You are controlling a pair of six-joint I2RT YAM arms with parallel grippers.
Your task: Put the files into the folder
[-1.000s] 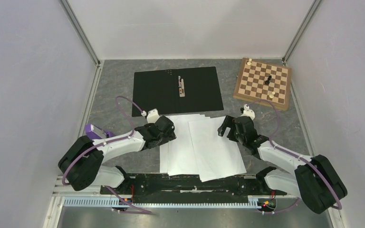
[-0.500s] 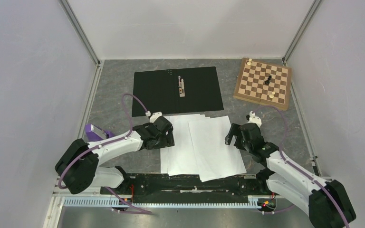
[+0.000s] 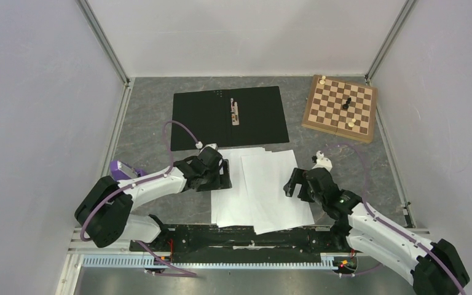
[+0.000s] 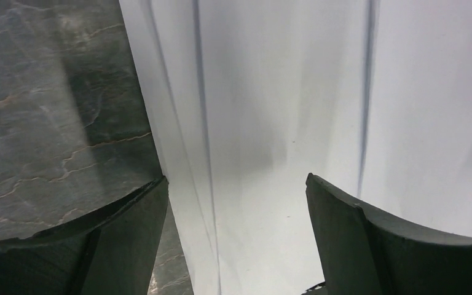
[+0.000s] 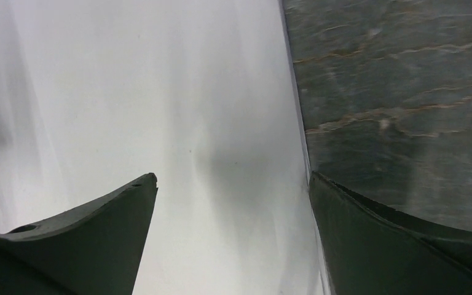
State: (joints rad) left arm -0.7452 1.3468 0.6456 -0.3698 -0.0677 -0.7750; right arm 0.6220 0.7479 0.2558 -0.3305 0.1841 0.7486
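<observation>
The grey table (image 3: 147,123) is carrying everything. The open folder (image 3: 203,117) is lying black side up, well beyond both sets of jaws. The files (image 3: 264,196) are sitting as a loosely fanned stack between the two grippers, and a chessboard (image 3: 338,104) is resting far beyond the right jaws.

The step in hand looks like squaring the stack before moving it. The left gripper (image 3: 222,175) is spreading its jaws wide over the stack's left edge, and the right gripper (image 3: 291,182) is doing likewise over the right edge. Neither is holding anything. To do this well, both should be pressing inward evenly and low, since thin sheets are apt to buckle or ride over each other.

The overhead view is showing the folder and its clip (image 3: 235,113), which neither wrist camera is catching. The left wrist view alone is revealing several staggered sheet edges just inside its outer finger (image 4: 123,246). The right wrist view is showing a paper edge meeting its outer finger (image 5: 399,246).
</observation>
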